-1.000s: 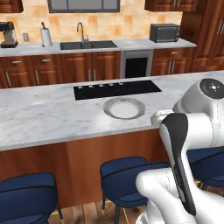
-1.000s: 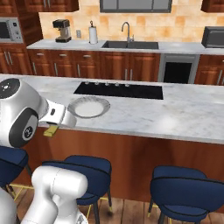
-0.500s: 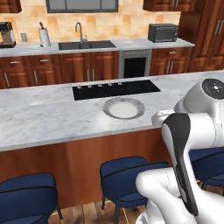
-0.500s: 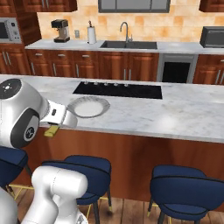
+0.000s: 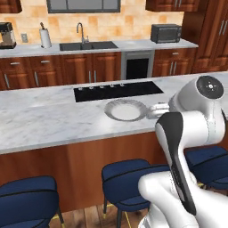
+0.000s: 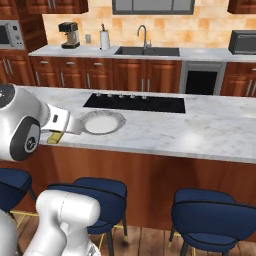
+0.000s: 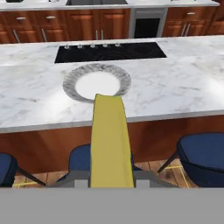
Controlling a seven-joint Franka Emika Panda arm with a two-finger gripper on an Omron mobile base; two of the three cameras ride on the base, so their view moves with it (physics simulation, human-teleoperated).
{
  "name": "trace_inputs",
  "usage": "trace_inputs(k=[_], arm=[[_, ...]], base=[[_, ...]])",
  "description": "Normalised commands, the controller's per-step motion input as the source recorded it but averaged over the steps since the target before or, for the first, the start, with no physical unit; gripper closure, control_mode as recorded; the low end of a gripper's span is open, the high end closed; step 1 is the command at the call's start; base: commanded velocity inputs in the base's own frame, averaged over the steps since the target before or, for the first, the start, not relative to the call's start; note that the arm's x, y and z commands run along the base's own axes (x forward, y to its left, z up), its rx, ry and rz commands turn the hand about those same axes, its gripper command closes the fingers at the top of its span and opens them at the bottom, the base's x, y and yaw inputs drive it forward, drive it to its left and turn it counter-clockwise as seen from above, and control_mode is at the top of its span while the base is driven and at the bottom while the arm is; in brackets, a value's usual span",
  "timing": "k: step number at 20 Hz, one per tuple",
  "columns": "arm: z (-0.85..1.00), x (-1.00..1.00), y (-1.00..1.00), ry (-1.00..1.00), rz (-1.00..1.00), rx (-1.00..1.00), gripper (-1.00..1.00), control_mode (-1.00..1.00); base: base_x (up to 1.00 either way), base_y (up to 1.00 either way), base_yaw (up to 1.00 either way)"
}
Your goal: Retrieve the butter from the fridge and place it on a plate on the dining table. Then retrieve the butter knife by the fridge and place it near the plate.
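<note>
The butter [image 7: 110, 140], a yellow stick, is clamped between the fingers of my gripper [image 7: 111, 179] and points at the plate [image 7: 70, 81]. The round white-grey plate [image 5: 126, 109] lies on the dining table [image 5: 40, 120], just in front of the black knob strip [image 5: 116, 90]. In the right base view the butter [image 6: 56, 137] hangs at the table's front edge, a little to the left of the plate [image 6: 101, 122]. The gripper is shut on the butter, which is above the table edge and is not touching the plate. The fridge and the butter knife are out of view.
Blue stools [image 6: 95, 197] stand under the table's front edge. Behind the table runs the back counter with a sink [image 5: 89, 45], a paper-towel roll [image 5: 45, 38], a coffee maker [image 5: 6, 35] and a microwave [image 5: 165, 33]. Bare marble lies on both sides of the plate.
The views sway very slightly. The gripper has moved the butter slightly up and closer to the plate.
</note>
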Motion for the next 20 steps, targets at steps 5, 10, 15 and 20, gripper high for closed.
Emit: trace_inputs(k=[5, 10, 15, 20], arm=[[0.5, 0.24, 0.24, -0.06, -0.01, 0.01, 1.0, -1.0], [-0.05, 0.69, 0.08, 0.09, -0.03, 0.0, 1.0, -1.0], [-0.23, 0.59, 0.0, 0.0, 0.0, 0.0, 1.0, -1.0], [-0.24, 0.32, -0.01, 0.02, 0.01, 0.0, 1.0, -1.0]], base=[[0.0, 0.0, 0.0], [0.0, 0.0, 0.0], [0.0, 0.0, 0.0], [0.0, 0.0, 0.0]])
